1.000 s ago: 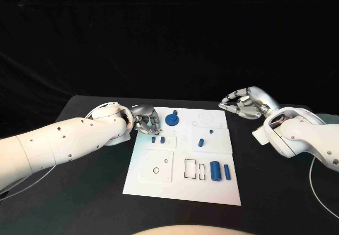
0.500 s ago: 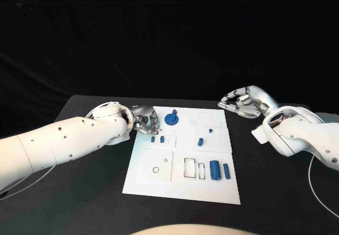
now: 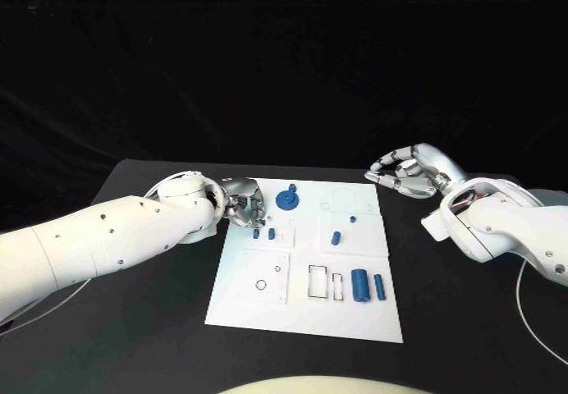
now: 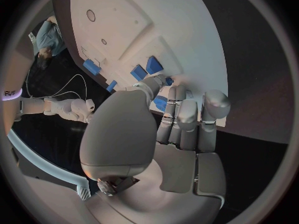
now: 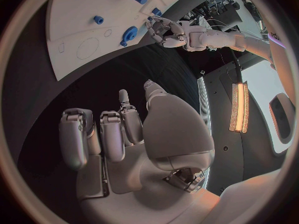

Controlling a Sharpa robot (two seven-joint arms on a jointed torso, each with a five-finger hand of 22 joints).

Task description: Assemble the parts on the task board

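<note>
The white task board (image 3: 355, 316) lies in the middle of the table. A blue gear-like part (image 3: 288, 198) stands near its far edge, also seen as the gear-like part (image 5: 129, 33). Two small blue parts (image 3: 264, 234) sit just nearer, with blue pegs (image 3: 336, 239) and two blue cylinders (image 3: 368, 286) further right. My left hand (image 3: 245, 201) hovers at the board's far left corner, left of the gear, fingers curled. A small blue part (image 4: 161, 103) shows pinched between its thumb and fingers. My right hand (image 3: 402, 172) hangs curled and holding nothing, off the board's far right corner.
A raised square plate (image 3: 263, 279) with two holes sits on the board's near left. Two rectangular slots (image 3: 326, 281) lie beside the cylinders. Bare black table (image 3: 130, 328) spreads on both sides of the board.
My left hand has edged slightly downward. The right hand has hardly moved.
</note>
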